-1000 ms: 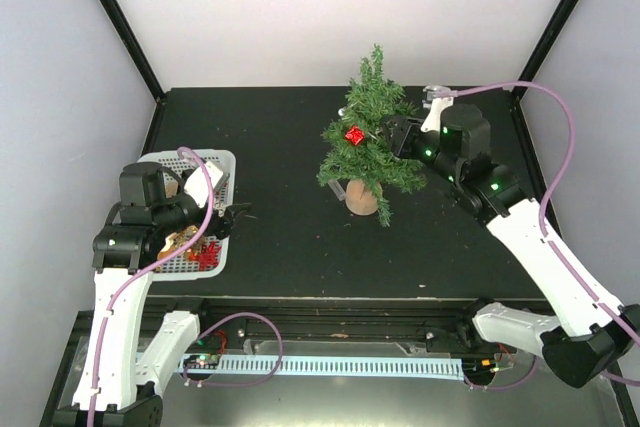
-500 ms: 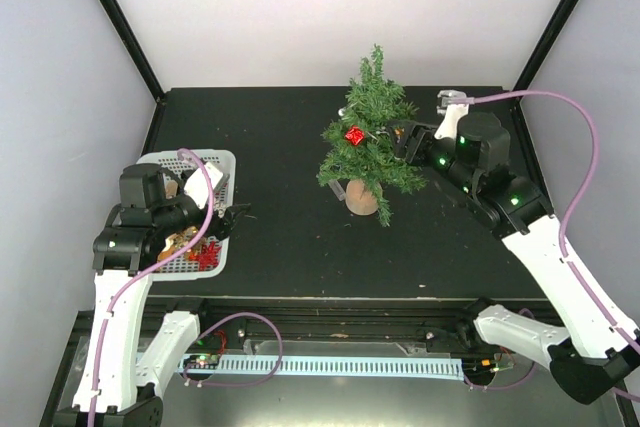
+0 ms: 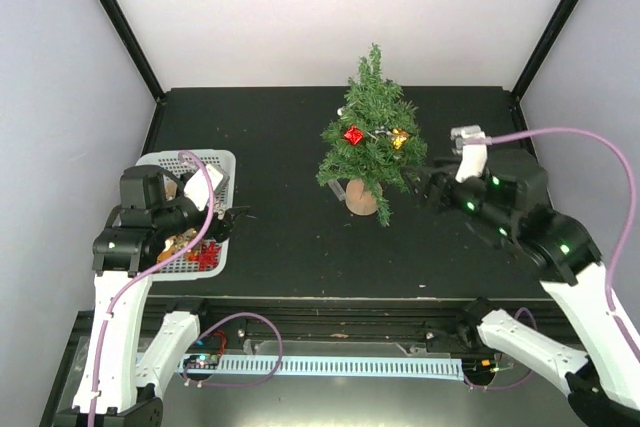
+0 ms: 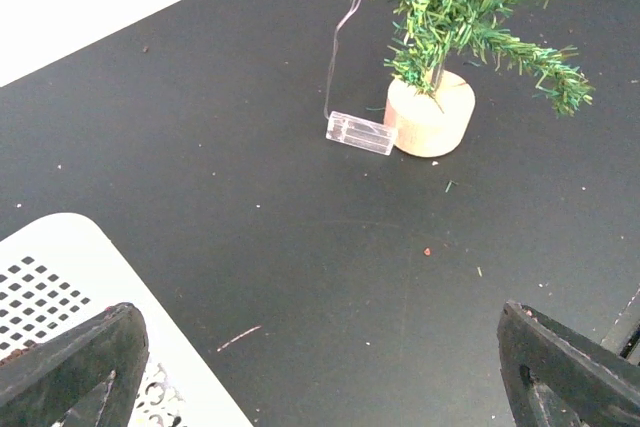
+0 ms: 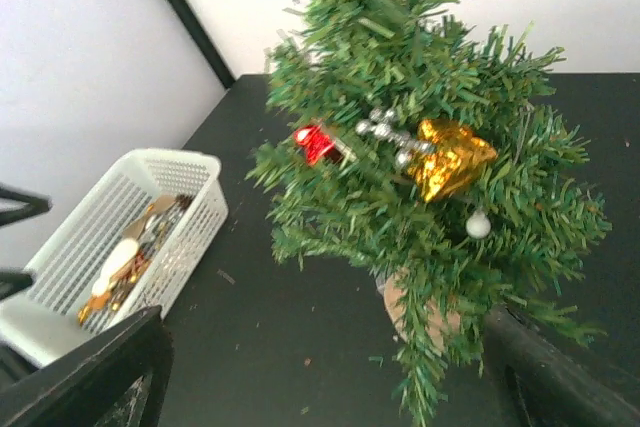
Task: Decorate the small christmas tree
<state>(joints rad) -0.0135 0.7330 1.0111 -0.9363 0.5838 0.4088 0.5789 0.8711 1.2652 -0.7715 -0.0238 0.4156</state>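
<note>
The small christmas tree (image 3: 370, 137) stands on its tan stump (image 3: 362, 197) at mid-table. It carries a red ornament (image 3: 353, 134) and a gold ornament (image 3: 399, 137). The right wrist view shows the tree (image 5: 400, 67) with the red ornament (image 5: 318, 142), the gold ornament (image 5: 450, 155), a silver sprig (image 5: 388, 132) and a small white ball (image 5: 479, 224). My right gripper (image 3: 420, 185) is open and empty, just right of the tree and apart from it. My left gripper (image 3: 232, 219) is open and empty beside the white basket (image 3: 222, 159) of ornaments.
A clear plastic box (image 4: 360, 132) with a thin wire lies against the stump (image 4: 430, 112). The basket's rim (image 4: 70, 247) shows in the left wrist view, and the basket (image 5: 190, 172) holds several ornaments in the right wrist view. Black posts and white walls enclose the table.
My right gripper has drawn back from the tree toward the near right, and the gold ornament now shows hanging on the tree. The left arm has hardly moved.
</note>
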